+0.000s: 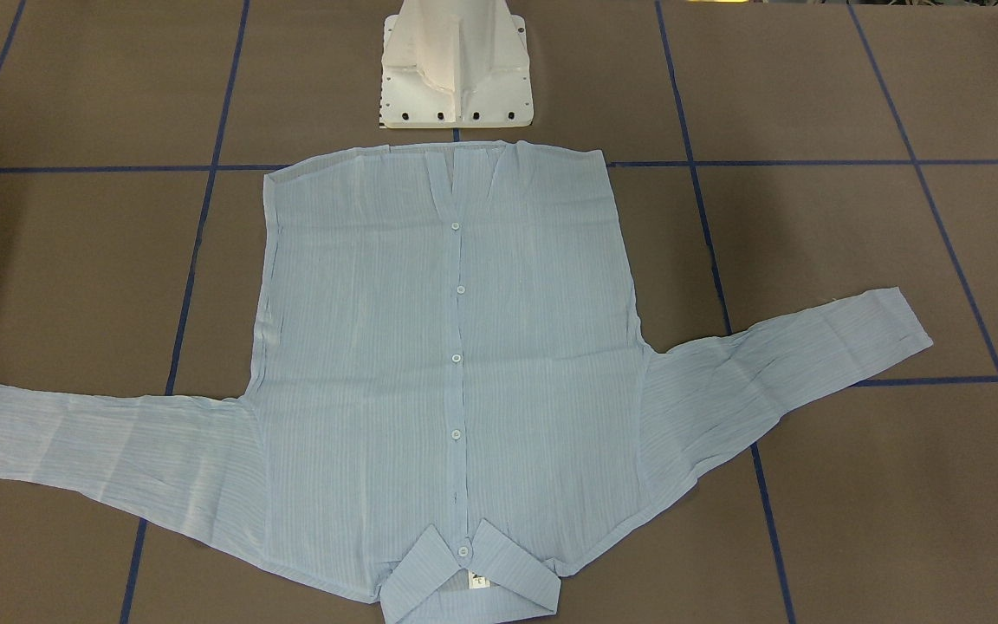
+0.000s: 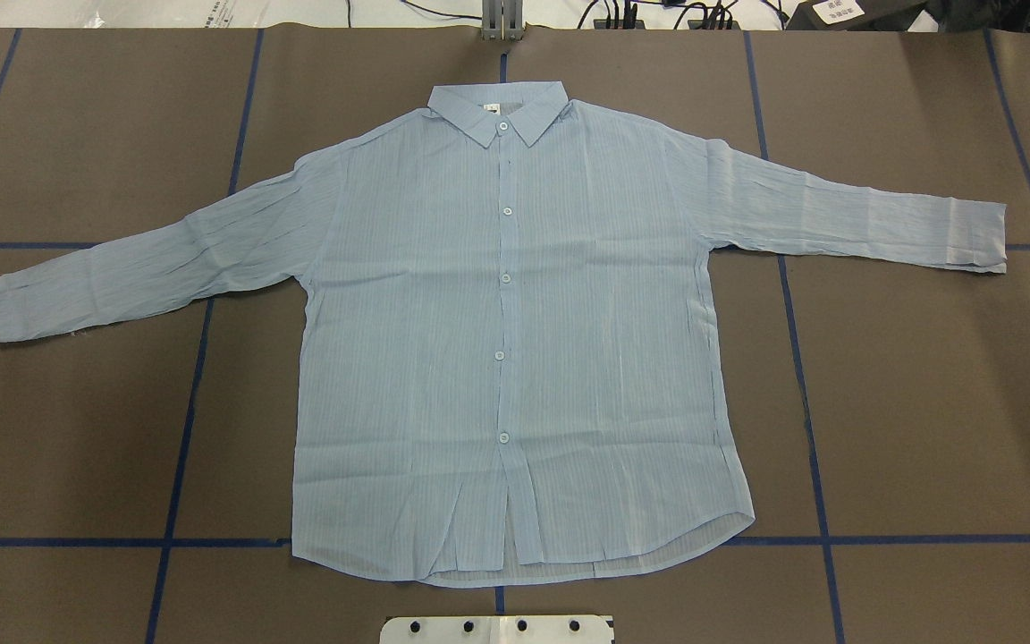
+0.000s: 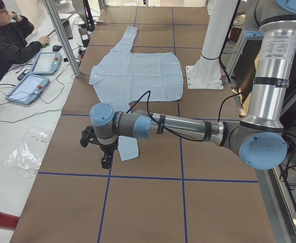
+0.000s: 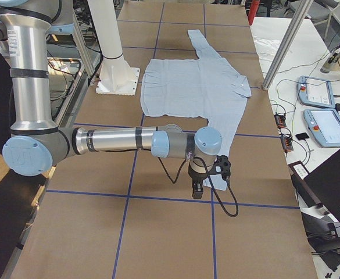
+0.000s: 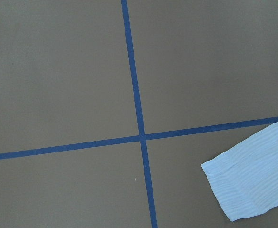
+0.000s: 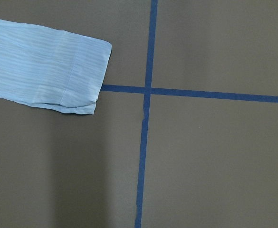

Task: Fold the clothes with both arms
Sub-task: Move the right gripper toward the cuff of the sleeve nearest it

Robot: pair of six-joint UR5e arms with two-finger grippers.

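Observation:
The light blue striped shirt (image 2: 515,340) lies flat and face up on the brown table, buttoned, with both sleeves spread sideways and the collar on the far side from the robot base. In the exterior left view my left gripper (image 3: 106,161) hangs just beside the left sleeve's cuff (image 3: 129,149). My right gripper (image 4: 197,189) hovers by the other cuff (image 4: 219,180) in the exterior right view. Whether either gripper is open or shut I cannot tell. Each wrist view shows only a cuff (image 5: 253,175) (image 6: 58,71) on the table, no fingers.
The white pedestal base (image 1: 456,78) stands just behind the shirt's hem. Blue tape lines (image 2: 184,402) grid the table. A seated person (image 3: 6,40) with tablets (image 3: 29,88) and a metal post (image 3: 61,35) are beyond the far edge. Teach pendants (image 4: 326,125) lie beside the table.

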